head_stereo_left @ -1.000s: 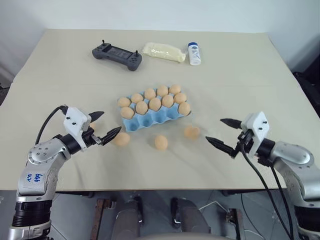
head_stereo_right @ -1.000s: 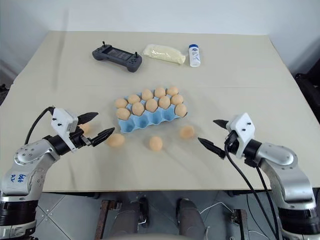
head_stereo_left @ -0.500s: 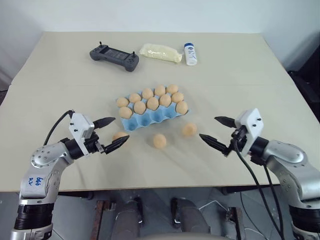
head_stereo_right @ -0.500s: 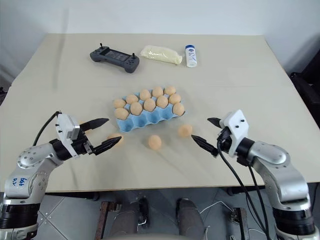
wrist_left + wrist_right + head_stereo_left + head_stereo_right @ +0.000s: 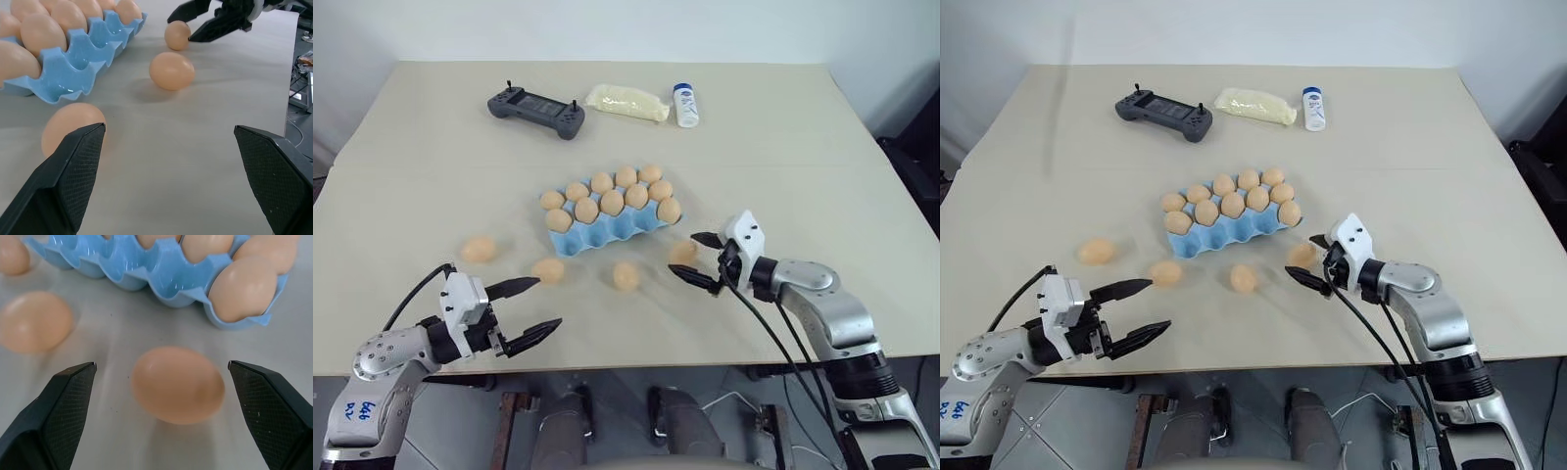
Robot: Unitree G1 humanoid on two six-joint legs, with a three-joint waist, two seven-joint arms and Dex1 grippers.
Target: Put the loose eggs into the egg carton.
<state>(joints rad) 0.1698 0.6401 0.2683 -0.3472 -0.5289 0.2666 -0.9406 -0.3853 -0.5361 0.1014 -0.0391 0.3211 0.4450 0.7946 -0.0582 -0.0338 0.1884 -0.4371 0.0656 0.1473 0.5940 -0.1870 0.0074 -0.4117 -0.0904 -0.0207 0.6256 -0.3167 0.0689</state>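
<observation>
On the beige table [image 5: 803, 147], four loose tan eggs [image 5: 626, 275] lie near the light blue moulded carton [image 5: 607, 231]. Right gripper [image 5: 695, 259], fingers spread, brackets one; left gripper [image 5: 530, 305] hangs spread, empty.

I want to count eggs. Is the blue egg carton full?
Not full. The egg carton has empty cups along its near row, and four loose eggs lie on the table.

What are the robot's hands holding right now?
Nothing. Both are open: the right gripper has an egg between its fingers but hasn't closed on it, and the left gripper is empty.
</observation>
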